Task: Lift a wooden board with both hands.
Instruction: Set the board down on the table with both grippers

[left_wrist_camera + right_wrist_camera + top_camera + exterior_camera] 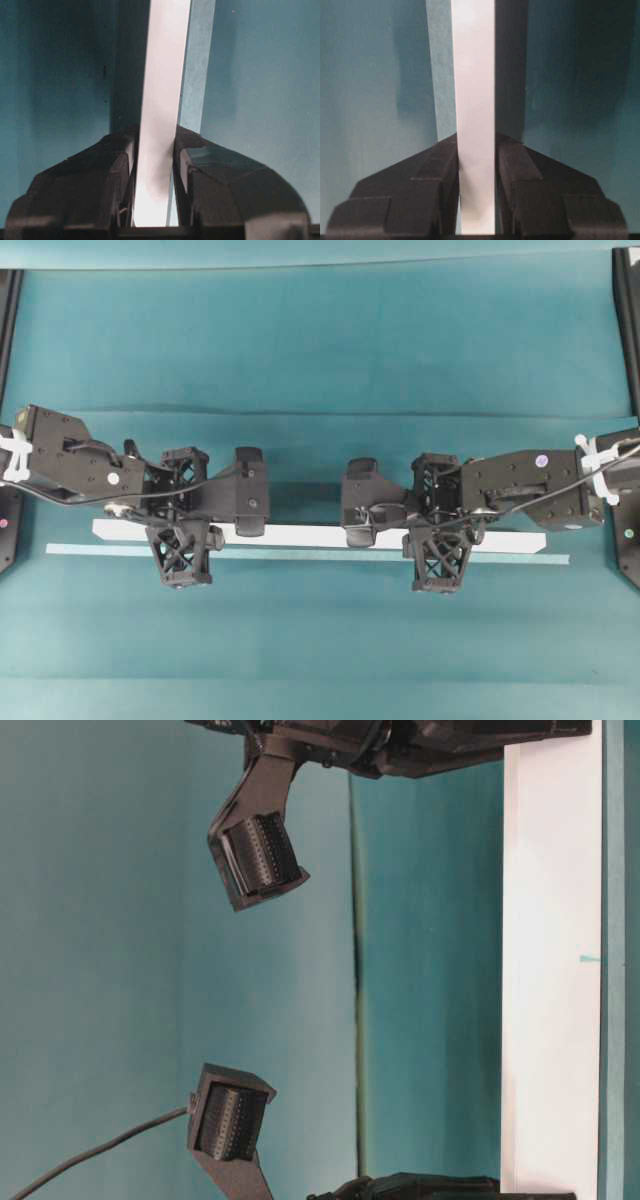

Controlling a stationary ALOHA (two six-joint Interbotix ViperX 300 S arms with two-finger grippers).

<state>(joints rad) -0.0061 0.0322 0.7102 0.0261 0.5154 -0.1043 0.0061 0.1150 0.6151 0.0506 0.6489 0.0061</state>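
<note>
Both the left end effector [152, 165] and right end effector [476, 165] pinch the wooden board [310, 534], still resting on the bench [320, 340], so the lift is yet to begin and calls for matched upward motion.

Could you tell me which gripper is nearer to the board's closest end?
Left. The left gripper is shut on the board a short way in from its left end; the right gripper grips it farther in from the right end.
</note>
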